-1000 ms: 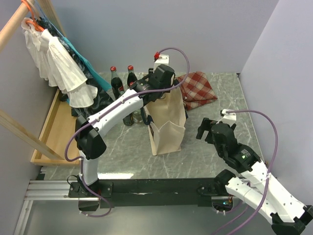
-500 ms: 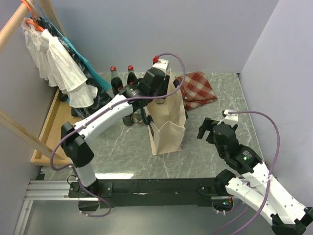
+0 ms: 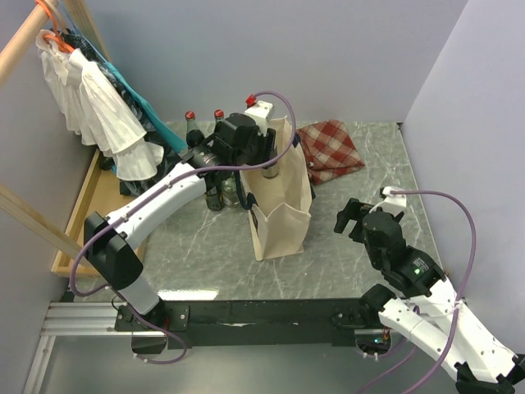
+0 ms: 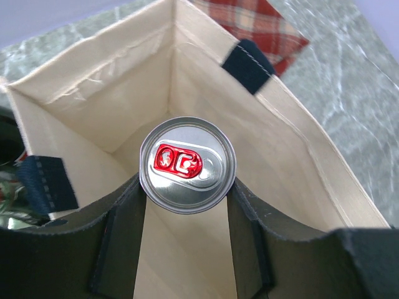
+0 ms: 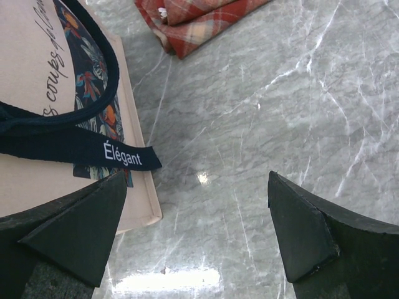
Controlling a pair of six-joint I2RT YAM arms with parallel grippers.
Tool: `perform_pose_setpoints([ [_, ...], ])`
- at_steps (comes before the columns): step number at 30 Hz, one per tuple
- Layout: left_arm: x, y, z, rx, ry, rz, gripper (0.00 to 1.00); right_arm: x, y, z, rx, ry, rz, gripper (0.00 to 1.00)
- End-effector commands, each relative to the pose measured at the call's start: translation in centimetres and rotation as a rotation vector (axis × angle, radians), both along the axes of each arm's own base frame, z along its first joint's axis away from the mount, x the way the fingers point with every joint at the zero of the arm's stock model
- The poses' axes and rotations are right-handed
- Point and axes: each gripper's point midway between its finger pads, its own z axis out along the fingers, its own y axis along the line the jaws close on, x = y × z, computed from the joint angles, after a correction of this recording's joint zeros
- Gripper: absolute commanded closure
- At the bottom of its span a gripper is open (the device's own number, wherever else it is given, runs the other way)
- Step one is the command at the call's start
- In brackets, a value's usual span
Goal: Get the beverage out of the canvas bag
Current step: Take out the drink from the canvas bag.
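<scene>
While over canvas bag (image 4: 118, 112) mouth, can (image 4: 187, 165) rim-clear

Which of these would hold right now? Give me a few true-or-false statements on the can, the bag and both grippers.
1. The left gripper is shut on a drink can with a red pull tab. True.
2. The drink can stands on the table. False: it is held at the open mouth of the canvas bag.
3. The right gripper holds a bag handle. False: it is open and empty, beside the bag above the table.
4. The canvas bag stands upright. True.
5. The red checked cloth lies inside the bag. False: it lies on the table beyond the bag.
</scene>
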Motion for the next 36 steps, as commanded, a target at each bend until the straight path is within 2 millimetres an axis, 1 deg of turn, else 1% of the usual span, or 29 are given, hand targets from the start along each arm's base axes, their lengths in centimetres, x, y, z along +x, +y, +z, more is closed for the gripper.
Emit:
perform_pose_setpoints([
  [1,-1.1,-0.9,7.8,-0.144,-0.184,-0.102,0.99,0.1,-0.4,0.8,0.015,-0.033,-0.029,0.00],
  [2,-1.4,-1.2,8.0,-0.146,-0.186,-0.123,0.99,0.1,-0.4,0.9,0.016,-0.034,-0.029,0.00],
  [10,-2.1,-1.4,9.3,-0.119,-0.199,-0.187,0.99,0.1,-0.6,0.8,0.012,-0.033,-0.040,0.00],
  [13,-2.3,-1.2,9.9,-0.120,-0.202,-0.207,0.99,0.1,-0.7,0.8,0.007,-0.028,-0.048,0.00],
  [18,-2.6,-0.1,11.3,-0.126,-0.220,-0.207,0.99,0.2,-0.8,0.5,-0.001,-0.017,-0.055,0.00],
  [22,-2.9,0.9,12.8,-0.133,-0.238,-0.207,0.99,0.2,-0.8,0.4,-0.009,-0.010,-0.058,0.00],
  [27,-3.2,1.7,13.9,-0.124,-0.240,-0.208,0.99,0.3,-0.8,0.3,-0.012,-0.004,-0.062,0.00],
  [36,-4.7,3.3,17.4,-0.167,-0.273,-0.212,0.99,0.4,-0.7,0.2,-0.016,0.002,-0.059,0.00],
])
